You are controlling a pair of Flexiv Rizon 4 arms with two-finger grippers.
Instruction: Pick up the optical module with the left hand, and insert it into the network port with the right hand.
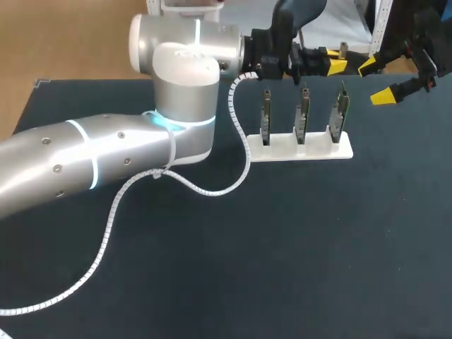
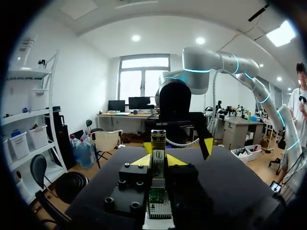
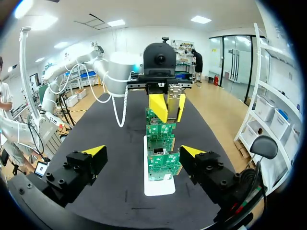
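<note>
Got the left fingers point(image 2: 143, 161) clenched on a slim silver metal optical module point(image 2: 158, 146), pinched from both sides with its end poking out past the yellow tips. Held up in the air, not resting on anything.

Over to the right fingers point(image 3: 94, 152): spread wide, released, gripping nothing. Pretty much nose to nose in the head view, left fingers point(image 1: 336, 67) and right fingers point(image 1: 385, 94) near each other but not touching.

Down below them, a white plastic rack point(image 1: 311, 150) with three green circuit boards point(image 1: 302, 113) standing upright in a row in its slots. From the right wrist, looking straight along that row of boards point(image 3: 160, 163), with the rack point(image 3: 157, 188) ahead between the open tips and the left fingers point(image 3: 161, 108) hanging above the row.

All sitting on a dark bench point(image 1: 282, 247). Further out, the big silver left arm point(image 1: 106, 155) coming in from its side, with a white spiral-wrapped cable point(image 1: 212, 189) looping off it across the bench.
</note>
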